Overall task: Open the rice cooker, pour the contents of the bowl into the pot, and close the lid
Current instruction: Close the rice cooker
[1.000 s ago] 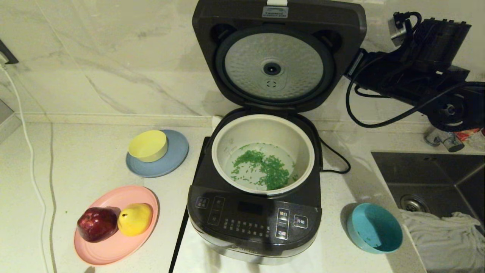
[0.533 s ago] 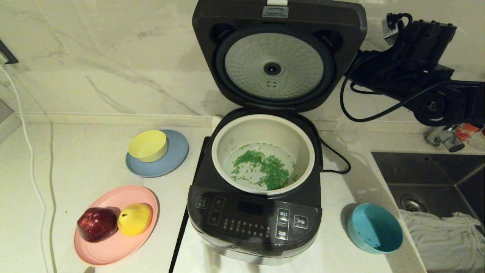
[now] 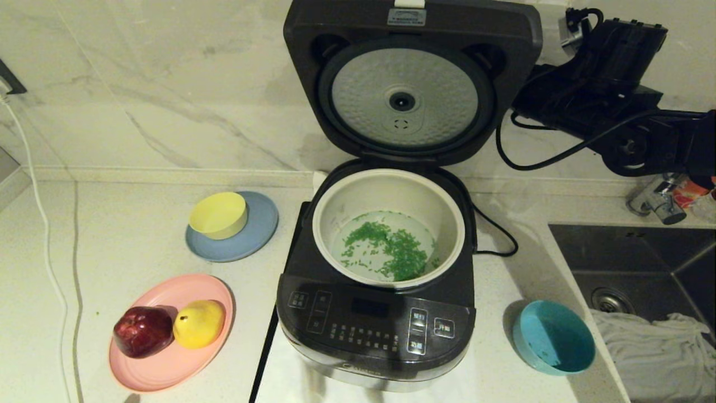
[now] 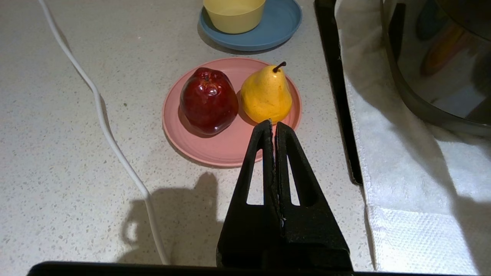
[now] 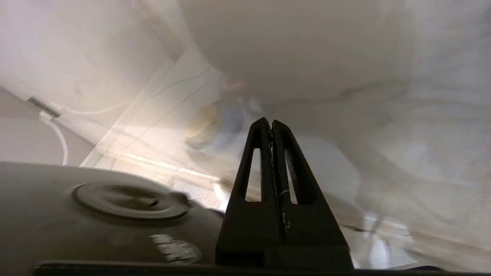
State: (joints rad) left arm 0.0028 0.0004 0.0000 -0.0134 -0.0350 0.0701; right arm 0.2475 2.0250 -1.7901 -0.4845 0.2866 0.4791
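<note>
The rice cooker was pictured with its lid raised, green bits in the pot, the emptied bowl alongside, and the right gripper, jaws together, behind the lid.

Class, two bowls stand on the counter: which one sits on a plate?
The yellow bowl, resting on the grey-blue plate left of the cooker; the teal bowl stands directly on the counter.
</note>
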